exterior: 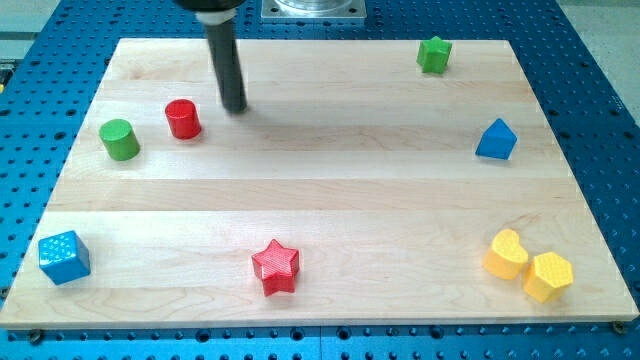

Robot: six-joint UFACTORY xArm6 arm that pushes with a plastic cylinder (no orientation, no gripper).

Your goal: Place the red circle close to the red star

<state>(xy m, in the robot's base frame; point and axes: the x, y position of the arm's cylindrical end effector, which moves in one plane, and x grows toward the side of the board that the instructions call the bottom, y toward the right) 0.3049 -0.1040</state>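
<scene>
The red circle [183,118] stands upright near the view's upper left on the wooden board [330,190]. The red star [275,266] lies near the view's bottom, left of centre, far below the circle. My tip [235,107] rests on the board just right of the red circle and slightly above it, with a small gap between them. The dark rod rises from it toward the view's top.
A green circle [119,139] stands left of the red circle. A blue cube [64,257] is at bottom left. A green star [434,54] is at top right, a blue triangular block [496,140] at right, a yellow heart [506,254] and yellow hexagon [548,276] at bottom right.
</scene>
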